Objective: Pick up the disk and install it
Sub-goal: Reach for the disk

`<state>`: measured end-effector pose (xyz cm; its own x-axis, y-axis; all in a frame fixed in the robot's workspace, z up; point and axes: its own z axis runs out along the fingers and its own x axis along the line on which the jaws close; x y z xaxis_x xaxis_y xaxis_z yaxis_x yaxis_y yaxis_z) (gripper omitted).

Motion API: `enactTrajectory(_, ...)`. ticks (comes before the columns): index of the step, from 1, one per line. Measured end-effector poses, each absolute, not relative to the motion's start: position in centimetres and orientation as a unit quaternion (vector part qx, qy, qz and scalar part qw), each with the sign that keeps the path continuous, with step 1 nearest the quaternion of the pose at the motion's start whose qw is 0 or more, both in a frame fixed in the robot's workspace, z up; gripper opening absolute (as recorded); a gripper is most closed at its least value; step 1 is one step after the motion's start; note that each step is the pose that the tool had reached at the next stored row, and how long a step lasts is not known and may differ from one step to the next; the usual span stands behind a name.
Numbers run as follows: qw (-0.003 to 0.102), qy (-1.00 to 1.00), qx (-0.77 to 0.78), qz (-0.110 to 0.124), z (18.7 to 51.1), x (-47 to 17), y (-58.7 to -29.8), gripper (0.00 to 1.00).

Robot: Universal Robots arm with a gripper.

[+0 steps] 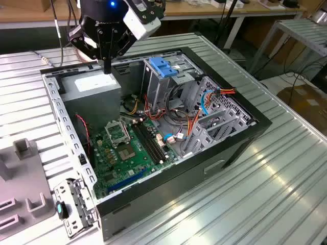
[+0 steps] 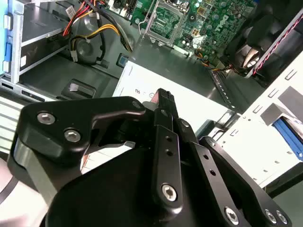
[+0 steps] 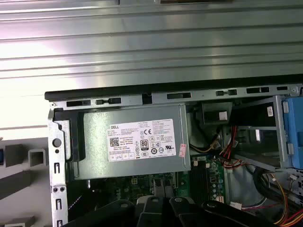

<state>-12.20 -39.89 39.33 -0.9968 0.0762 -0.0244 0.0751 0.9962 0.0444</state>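
The end effector (image 1: 106, 67), closed and empty, is held over the power supply (image 1: 94, 88) at the exterior view's 11 o'clock. The disk is judged stiff, shock-sensitive, best gripped by its rails.

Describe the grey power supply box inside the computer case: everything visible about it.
The power supply box is a rectangular housing of dull grey sheet metal, with a white label of black print on its upward face. It lies flat in a corner of the open computer case, beside the green motherboard. Coloured wires run past one end. The pincer, shut, hangs over the label; contact cannot be told.
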Motion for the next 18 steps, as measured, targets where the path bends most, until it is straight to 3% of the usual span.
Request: enactTrajectory(18, 0.013, 0.999, 0.038, 0.022, 39.33, -12.61, -39.89, 0.11)
